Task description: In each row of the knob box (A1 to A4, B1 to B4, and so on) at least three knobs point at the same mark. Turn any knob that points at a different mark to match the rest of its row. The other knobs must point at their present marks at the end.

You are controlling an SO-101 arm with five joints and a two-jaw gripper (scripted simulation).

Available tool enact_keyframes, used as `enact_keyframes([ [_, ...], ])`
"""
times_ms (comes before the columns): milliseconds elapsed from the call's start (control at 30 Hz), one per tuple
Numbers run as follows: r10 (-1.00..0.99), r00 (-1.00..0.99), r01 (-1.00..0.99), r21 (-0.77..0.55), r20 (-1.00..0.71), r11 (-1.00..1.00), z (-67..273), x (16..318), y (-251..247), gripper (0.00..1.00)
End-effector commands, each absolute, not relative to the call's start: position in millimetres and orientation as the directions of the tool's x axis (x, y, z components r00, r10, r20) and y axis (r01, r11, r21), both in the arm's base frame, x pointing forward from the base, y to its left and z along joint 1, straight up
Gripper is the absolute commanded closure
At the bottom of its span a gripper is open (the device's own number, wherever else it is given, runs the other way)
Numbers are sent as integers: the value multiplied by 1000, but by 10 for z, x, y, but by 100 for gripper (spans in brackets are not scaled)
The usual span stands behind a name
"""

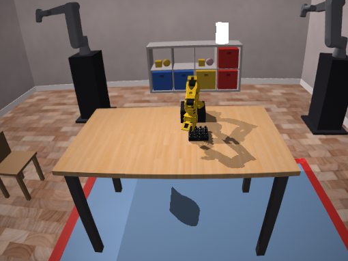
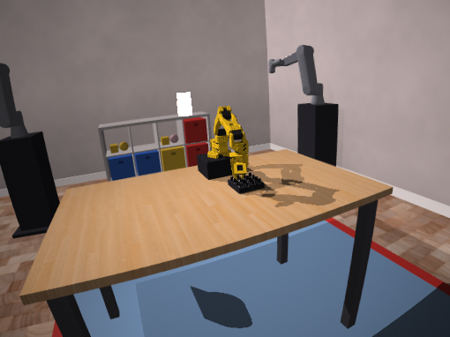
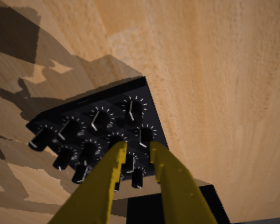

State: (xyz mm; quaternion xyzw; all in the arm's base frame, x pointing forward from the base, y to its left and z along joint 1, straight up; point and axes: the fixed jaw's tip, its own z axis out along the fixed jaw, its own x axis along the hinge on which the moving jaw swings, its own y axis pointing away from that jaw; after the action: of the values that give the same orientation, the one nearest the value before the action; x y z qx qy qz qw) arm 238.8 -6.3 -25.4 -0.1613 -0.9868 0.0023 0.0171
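Observation:
The black knob box (image 1: pixel 198 133) (image 2: pixel 243 184) (image 3: pixel 115 97) lies on the wooden table (image 1: pixel 136 143) just in front of the arm's black base (image 1: pixel 201 113) (image 2: pixel 213 166). In the wrist view its knobs stand in rows, each with a white pointer line; one corner knob (image 3: pixel 133 110) and its neighbour (image 3: pixel 100 119) show clearly. My yellow gripper (image 3: pixel 136 146) (image 1: pixel 186 127) (image 2: pixel 239 169) hangs just above the box's near rows. Its fingers stand almost together with nothing between them. A knob (image 3: pixel 145 136) shows just past the fingertips. The nearest knobs are partly hidden behind the fingers.
A shelf unit (image 1: pixel 194 65) with coloured bins stands by the back wall. Two grey arms on black pedestals (image 1: pixel 89 85) (image 1: pixel 329 91) flank the table. A small wooden chair (image 1: pixel 15 163) stands at the left.

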Motion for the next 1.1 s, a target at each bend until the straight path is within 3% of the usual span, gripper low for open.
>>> enact_keyframes([
  [0, 327, -945, 327, -1, 4, 945, -166, 2434, -66, 92],
  [633, 327, -945, 327, -1, 4, 945, -129, 2307, -59, 92],
  [1067, 327, -945, 327, -1, 4, 945, -102, 1792, -29, 92],
])
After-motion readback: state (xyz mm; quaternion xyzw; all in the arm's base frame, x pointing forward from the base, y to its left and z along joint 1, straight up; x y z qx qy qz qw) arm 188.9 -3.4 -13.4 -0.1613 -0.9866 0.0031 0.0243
